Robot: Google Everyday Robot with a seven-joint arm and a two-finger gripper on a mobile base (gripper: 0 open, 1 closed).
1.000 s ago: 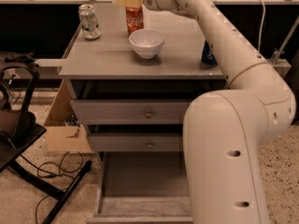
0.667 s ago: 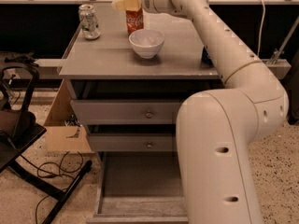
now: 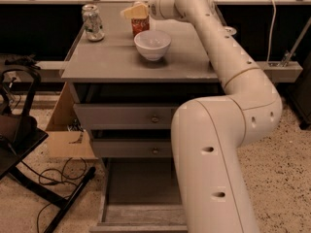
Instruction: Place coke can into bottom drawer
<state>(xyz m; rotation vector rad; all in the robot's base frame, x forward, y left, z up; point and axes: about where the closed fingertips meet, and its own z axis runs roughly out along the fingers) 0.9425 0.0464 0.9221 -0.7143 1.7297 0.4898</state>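
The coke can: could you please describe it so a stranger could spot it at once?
On the grey cabinet top, look just behind the white bowl. The coke can stands there, under the pincer. It is red, whereas the silver-green can stands at the left rear.

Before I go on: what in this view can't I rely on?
Camera view only.
The coke can: top covered by the gripper, base by the white bowl; grasp unconfirmed.
The bottom drawer: right part behind the arm, front cut off by the lower edge.
The cabinet top: right rear behind the arm.
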